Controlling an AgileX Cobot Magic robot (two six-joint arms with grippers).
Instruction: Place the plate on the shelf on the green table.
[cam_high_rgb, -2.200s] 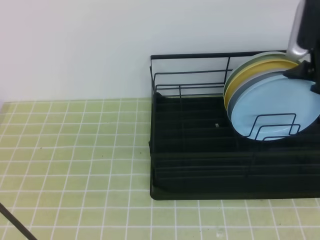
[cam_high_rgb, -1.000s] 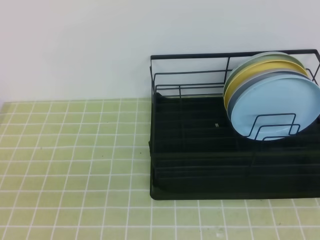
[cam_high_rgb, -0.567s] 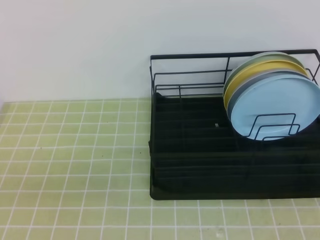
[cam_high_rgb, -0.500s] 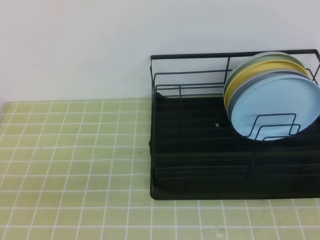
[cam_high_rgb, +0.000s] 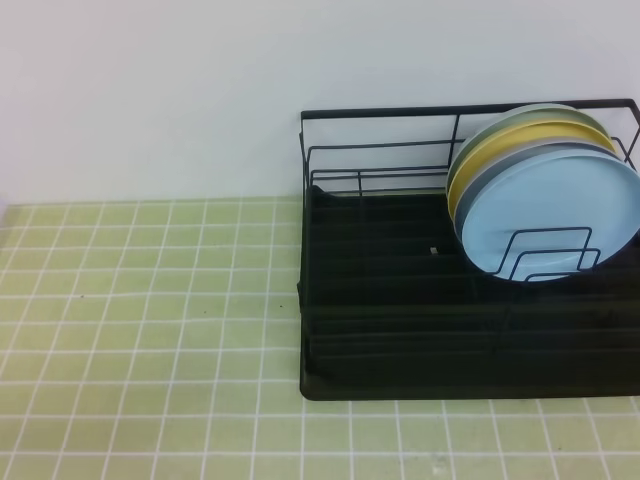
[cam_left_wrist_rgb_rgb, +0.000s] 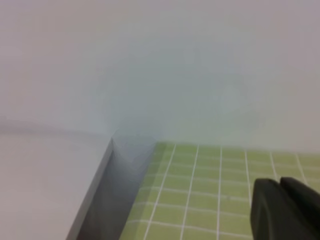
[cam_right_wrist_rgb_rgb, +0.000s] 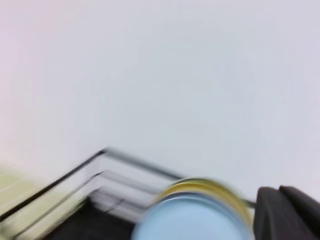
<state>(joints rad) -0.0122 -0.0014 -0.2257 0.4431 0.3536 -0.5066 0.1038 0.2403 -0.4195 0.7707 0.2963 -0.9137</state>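
The light sky-blue plate (cam_high_rgb: 550, 220) stands upright in the black wire shelf (cam_high_rgb: 400, 300) at its right end, in front of a grey-white plate (cam_high_rgb: 520, 160) and a yellow plate (cam_high_rgb: 490, 150). The shelf rests on the green table (cam_high_rgb: 150, 300). Neither gripper appears in the exterior high view. In the left wrist view my left gripper (cam_left_wrist_rgb_rgb: 282, 210) is shut with nothing in it, above the tiles near the table's corner. In the blurred right wrist view my right gripper (cam_right_wrist_rgb_rgb: 285, 212) is shut and empty, away from the plate (cam_right_wrist_rgb_rgb: 195, 220) and the shelf (cam_right_wrist_rgb_rgb: 90, 175).
A white wall (cam_high_rgb: 200, 90) rises behind the table and the shelf. The left wrist view shows the table's left edge (cam_left_wrist_rgb_rgb: 107, 185) beside a raised grey surface.
The right arm, which was at the plates' top right 2.2 s ago, has left the exterior high view. The plates and shelf have not moved.
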